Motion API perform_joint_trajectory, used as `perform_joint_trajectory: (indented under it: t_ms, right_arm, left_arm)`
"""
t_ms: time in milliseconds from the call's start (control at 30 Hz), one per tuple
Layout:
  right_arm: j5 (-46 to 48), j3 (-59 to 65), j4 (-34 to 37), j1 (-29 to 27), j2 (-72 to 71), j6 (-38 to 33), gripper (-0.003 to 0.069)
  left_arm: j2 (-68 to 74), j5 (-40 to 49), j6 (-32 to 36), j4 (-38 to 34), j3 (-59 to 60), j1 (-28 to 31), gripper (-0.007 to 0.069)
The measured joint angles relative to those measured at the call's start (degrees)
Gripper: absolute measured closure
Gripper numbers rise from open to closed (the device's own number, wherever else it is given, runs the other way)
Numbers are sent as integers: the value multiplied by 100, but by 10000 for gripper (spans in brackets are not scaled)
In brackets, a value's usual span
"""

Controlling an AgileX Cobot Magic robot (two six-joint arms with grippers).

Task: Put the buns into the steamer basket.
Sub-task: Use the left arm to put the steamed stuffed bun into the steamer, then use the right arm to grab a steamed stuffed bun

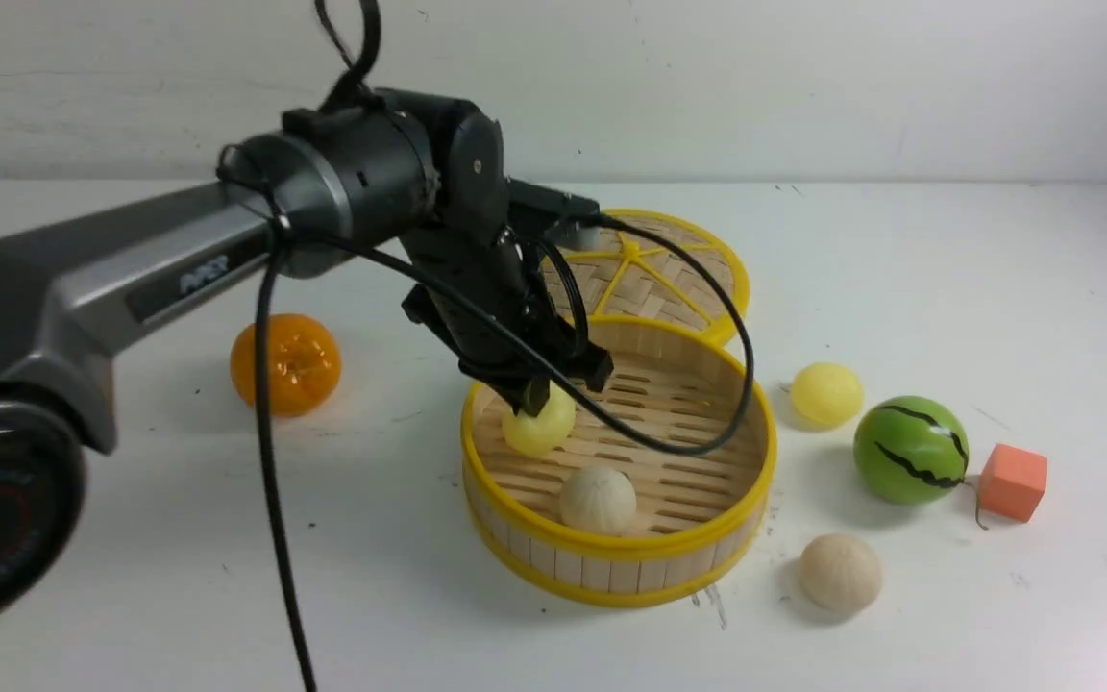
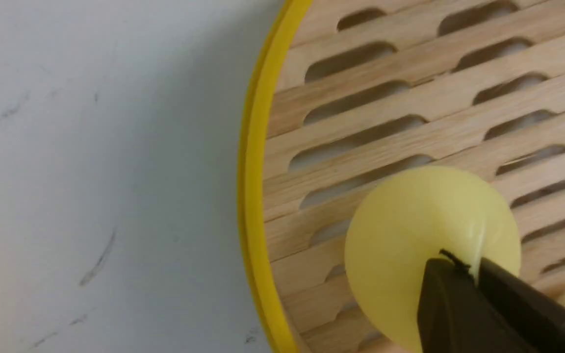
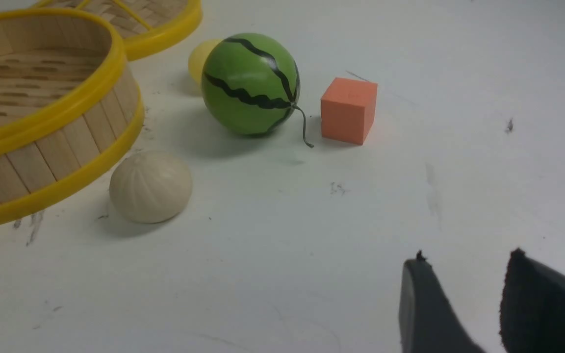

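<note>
right gripper (image 3: 466,257): shown only by its own wrist camera; its two dark fingers stood apart with a clear gap, holding nothing, over bare white tabletop (image 1: 947,288), well apart from every object.
loose beige bun (image 1: 840,573): lay on the tabletop, closest of the buns to the near edge, just beside the right-near wall of the steamer basket (image 1: 611,550) and not touching it.
steamer basket: sat upright about mid-tabletop, with yellow rims and a slatted floor; two of the four buns were inside.
beige bun in basket (image 1: 598,500): rested on the slats close against the near wall.
held yellow bun (image 1: 542,432): sat on the slats by the steamer basket's left wall, just behind the beige one and apart from it.
left gripper (image 1: 536,392): reached down into the steamer basket from the left; its fingers were drawn almost together on top of the held yellow bun, and the wrist view showed a thin fold of the bun pinched between the tips.
orange cube (image 1: 1013,481): stood farthest toward the right edge.
watermelon ball (image 1: 910,450): green with black stripes, between the orange cube and the steamer basket, its stem wire reaching toward the cube.
loose yellow bun (image 1: 826,394): lay on the tabletop just beyond the watermelon ball, near the steamer basket's right wall and outside it.
tangerine (image 1: 285,364): sat toward the left edge, well apart from the steamer basket.
lid (image 1: 678,279): flat and woven with yellow spokes, behind the steamer basket toward the far edge, its near rim hidden by the basket's wall.
</note>
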Motion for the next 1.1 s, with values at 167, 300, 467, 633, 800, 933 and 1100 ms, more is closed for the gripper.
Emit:
perform_joint_trajectory:
  t_ms: [167, 300, 467, 633, 800, 933, 1100]
  right_arm:
    - [0, 0, 0, 0, 0, 0, 420]
    - [0, 0, 0, 0, 0, 0, 420]
    - [0, 0, 0, 0, 0, 0, 420]
    - [0, 0, 0, 0, 0, 0, 420]
    - [0, 0, 0, 0, 0, 0, 420]
    - [0, 0, 0, 0, 0, 0, 420]
    - [0, 0, 0, 0, 0, 0, 420]
  left_arm:
    - [460, 616, -195, 21, -588, 5, 532]
    - [481, 956, -478, 38, -919, 5, 375]
    - [136, 1456, -851, 54, -1427, -14, 237]
    - [-895, 1532, -1054, 132, -1422, -157, 447]
    - [-2085, 1532, -1054, 167, -761, -426, 638]
    - [-3097, 1123, -1054, 173, 443, -730, 638]
    - [-4447, -154, -1054, 166, 2535, -1007, 638]
